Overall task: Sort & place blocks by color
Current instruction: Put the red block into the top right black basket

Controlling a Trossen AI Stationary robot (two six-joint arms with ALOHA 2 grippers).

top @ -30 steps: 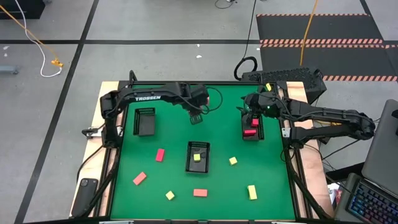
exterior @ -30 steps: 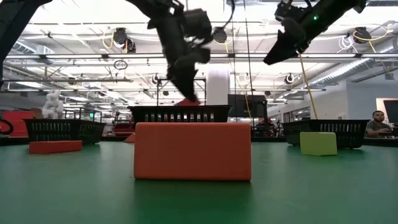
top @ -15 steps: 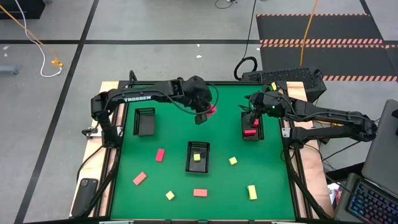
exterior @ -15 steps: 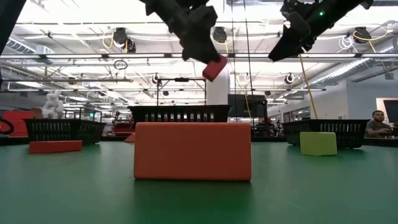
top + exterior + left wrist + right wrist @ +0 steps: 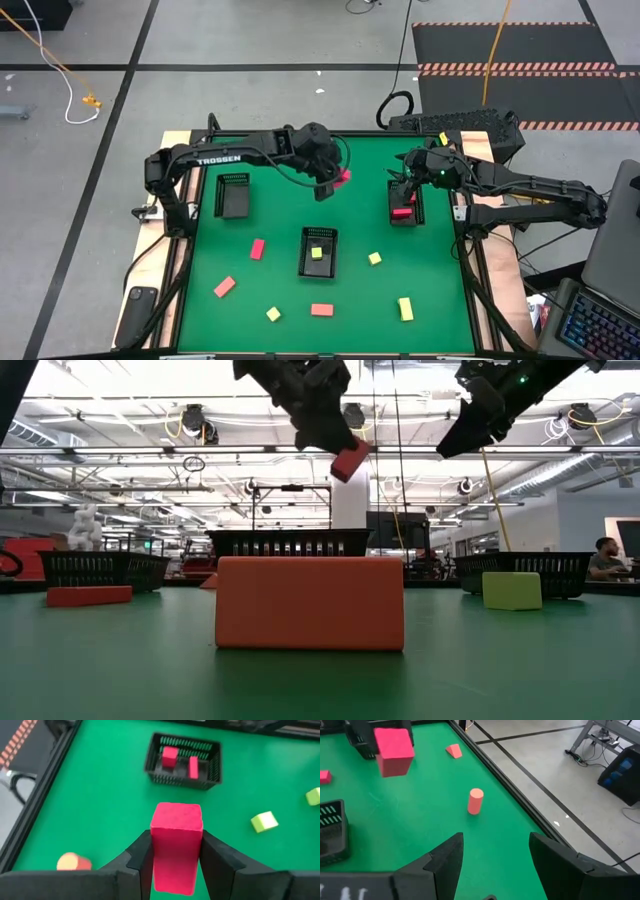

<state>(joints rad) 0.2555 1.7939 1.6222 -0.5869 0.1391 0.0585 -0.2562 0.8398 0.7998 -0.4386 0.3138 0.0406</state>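
Green table (image 5: 350,300) sitting on grey floor (image 5: 250,40). Three black trays: left tray (image 5: 233,194), middle tray (image 5: 318,250), right tray (image 5: 404,203). Orange cable (image 5: 45,50) lying far left on floor. Striped mat (image 5: 520,65) lying far right. Laptop (image 5: 600,310) sitting near right. Person (image 5: 603,560) sitting far right in room.

One pink-red bar (image 5: 176,847) is up in the air, far middle. Two pink-red blocks (image 5: 402,205) sit in the right tray, one yellow (image 5: 317,253) in the middle tray, rest scattered near and far.
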